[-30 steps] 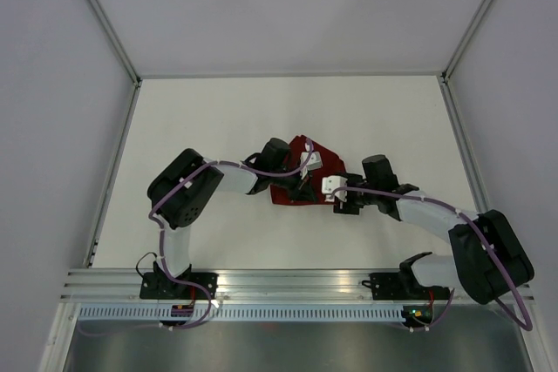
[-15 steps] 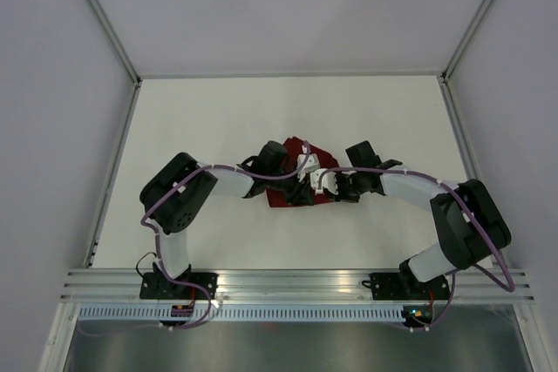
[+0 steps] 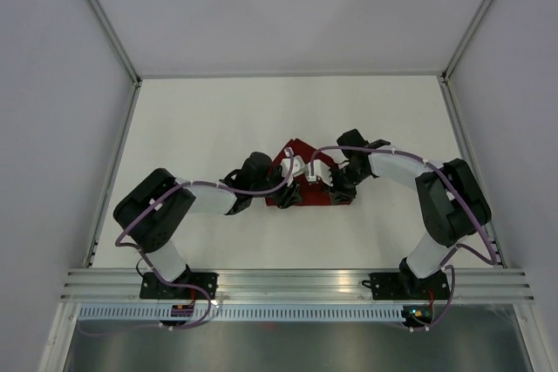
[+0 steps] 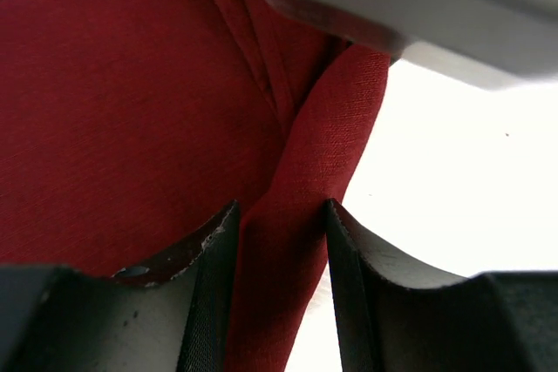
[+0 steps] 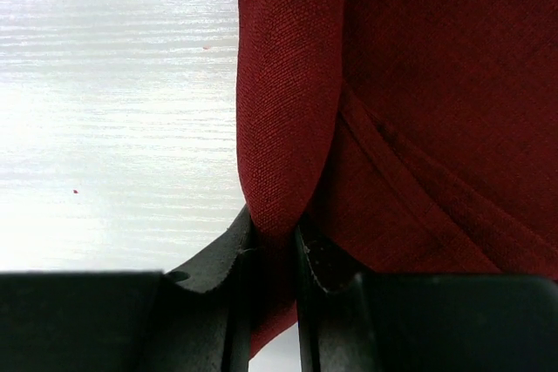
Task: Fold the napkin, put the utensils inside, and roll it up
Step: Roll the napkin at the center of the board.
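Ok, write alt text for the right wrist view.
The right end effector pinches a rolled fold of the dark red napkin at bottom centre. The cloth fills the right side of the picture; the white table lies to the left.

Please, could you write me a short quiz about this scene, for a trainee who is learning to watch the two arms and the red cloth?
1. True or false: the napkin lies spread flat in a single layer.
2. What does the right end effector pinch? A) a rolled fold of the napkin; B) one flat single corner of it; C) nothing.
3. How many end effectors are at the napkin?
Key: 1 false, it is folded over; 2 A; 3 two, the left end effector straddles a fold too.
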Tool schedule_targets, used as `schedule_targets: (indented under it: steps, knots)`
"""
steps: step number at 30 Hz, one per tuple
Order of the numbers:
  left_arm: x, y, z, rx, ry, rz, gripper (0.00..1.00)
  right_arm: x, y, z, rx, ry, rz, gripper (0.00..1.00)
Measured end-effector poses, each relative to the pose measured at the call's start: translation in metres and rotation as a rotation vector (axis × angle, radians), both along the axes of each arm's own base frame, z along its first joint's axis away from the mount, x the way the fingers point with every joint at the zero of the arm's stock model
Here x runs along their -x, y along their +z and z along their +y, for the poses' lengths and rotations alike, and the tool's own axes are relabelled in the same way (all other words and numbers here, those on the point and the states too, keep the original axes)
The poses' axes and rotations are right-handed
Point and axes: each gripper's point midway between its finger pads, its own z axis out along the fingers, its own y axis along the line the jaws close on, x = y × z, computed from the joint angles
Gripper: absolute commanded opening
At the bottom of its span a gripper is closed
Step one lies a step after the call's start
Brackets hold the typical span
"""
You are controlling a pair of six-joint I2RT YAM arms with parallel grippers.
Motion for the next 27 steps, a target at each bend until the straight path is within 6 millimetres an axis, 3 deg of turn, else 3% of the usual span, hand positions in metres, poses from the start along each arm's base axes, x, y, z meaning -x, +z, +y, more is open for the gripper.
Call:
schedule_targets:
  steps: [9, 19, 27]
  knots:
    - [-0.01, 0.01, 0.019, 0.015, 0.117, -0.116, 0.5, -0.003, -0.003, 0.002, 0.046, -0.05, 0.153, 0.16]
    - [-0.023, 0.046, 0.049, 0.075, 0.297, -0.291, 0.54, -0.004, -0.004, 0.01, 0.118, -0.107, 0.425, 0.15]
    - [-0.002, 0.067, 0.03, 0.082, 0.277, -0.409, 0.56, -0.003, -0.004, 0.018, 0.168, -0.162, 0.622, 0.15]
